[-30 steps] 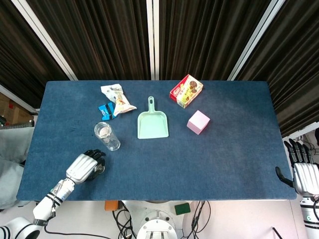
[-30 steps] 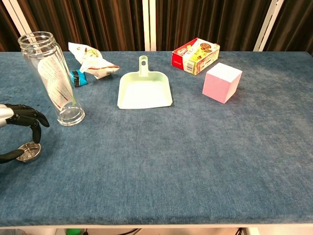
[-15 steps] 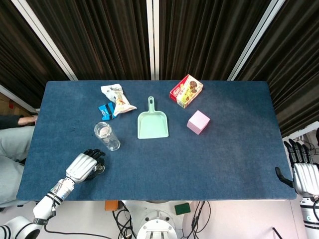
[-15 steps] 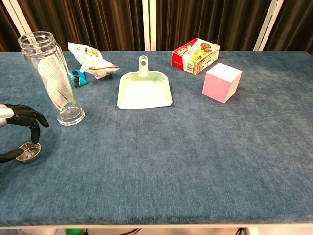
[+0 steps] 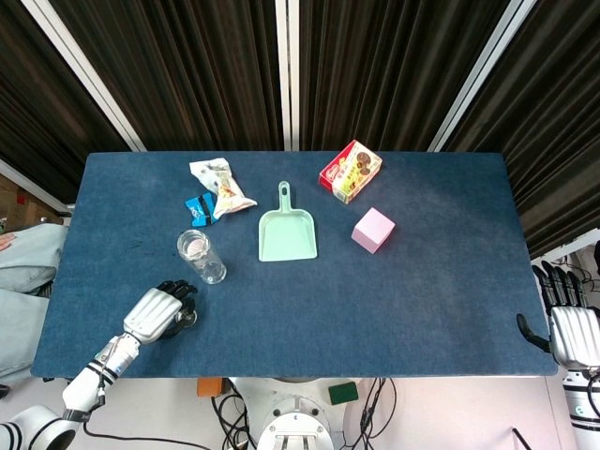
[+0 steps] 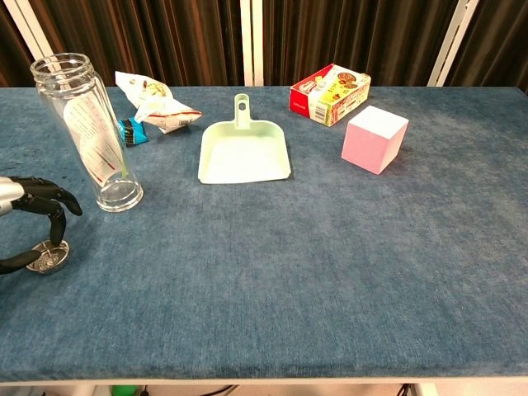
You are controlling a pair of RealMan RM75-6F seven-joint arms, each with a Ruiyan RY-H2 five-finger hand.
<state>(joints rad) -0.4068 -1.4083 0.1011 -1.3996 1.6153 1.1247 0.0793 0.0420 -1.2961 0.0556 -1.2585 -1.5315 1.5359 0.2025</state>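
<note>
My left hand (image 5: 157,312) rests near the table's front left edge, just in front of a clear lidless glass bottle (image 5: 201,257) that stands upright. In the chest view the left hand (image 6: 31,200) curls over a small round metal lid (image 6: 48,256) lying on the blue table (image 6: 330,272). A fingertip touches the lid's top rim and the thumb lies against its left side, so the hand pinches it. The bottle (image 6: 89,136) stands just behind and to the right of it. My right hand (image 5: 570,330) hangs beyond the table's right front corner, fingers extended, holding nothing.
A mint green dustpan (image 5: 288,232) lies mid-table. A snack bag (image 5: 221,185) and a blue packet (image 5: 200,207) lie behind the bottle. A red biscuit box (image 5: 351,172) and a pink cube (image 5: 373,230) sit to the right of the dustpan.
The lid and my left hand's fingers have stayed in nearly the same place on the table. My right hand has not moved.
</note>
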